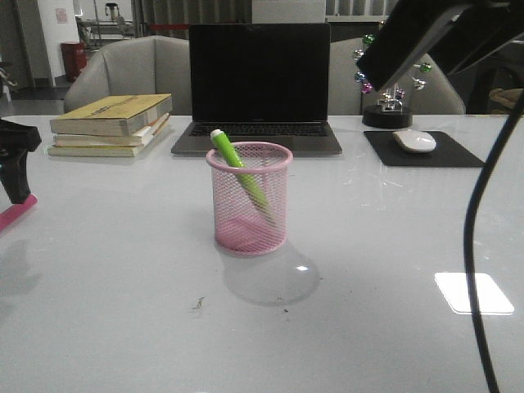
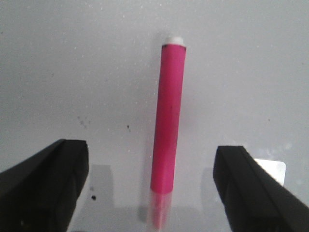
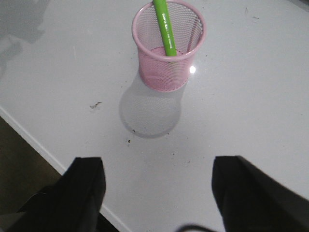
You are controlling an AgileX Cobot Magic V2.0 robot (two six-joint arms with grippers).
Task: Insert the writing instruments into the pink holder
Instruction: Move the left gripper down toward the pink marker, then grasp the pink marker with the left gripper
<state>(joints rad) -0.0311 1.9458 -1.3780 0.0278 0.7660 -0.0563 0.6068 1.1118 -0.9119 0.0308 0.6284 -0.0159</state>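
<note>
The pink mesh holder (image 1: 249, 199) stands mid-table, and the lime green marker (image 1: 239, 168) leans inside it with its pale tip above the rim. Both show in the right wrist view too: holder (image 3: 169, 46), green marker (image 3: 164, 26). The magenta marker (image 2: 169, 121) lies flat on the table at the far left edge of the front view (image 1: 16, 214). My left gripper (image 2: 150, 193) hangs open just over it, one finger on each side, not touching. My right gripper (image 3: 157, 193) is open and empty, raised well back from the holder; its fingers show in front.
Behind the holder sit an open laptop (image 1: 259, 90), a stack of books (image 1: 110, 124), a mouse (image 1: 414, 141) on a black pad and a ball ornament (image 1: 386, 102). A black cable (image 1: 475, 246) hangs at the right. The table's near edge (image 3: 43, 150) runs close to the right gripper.
</note>
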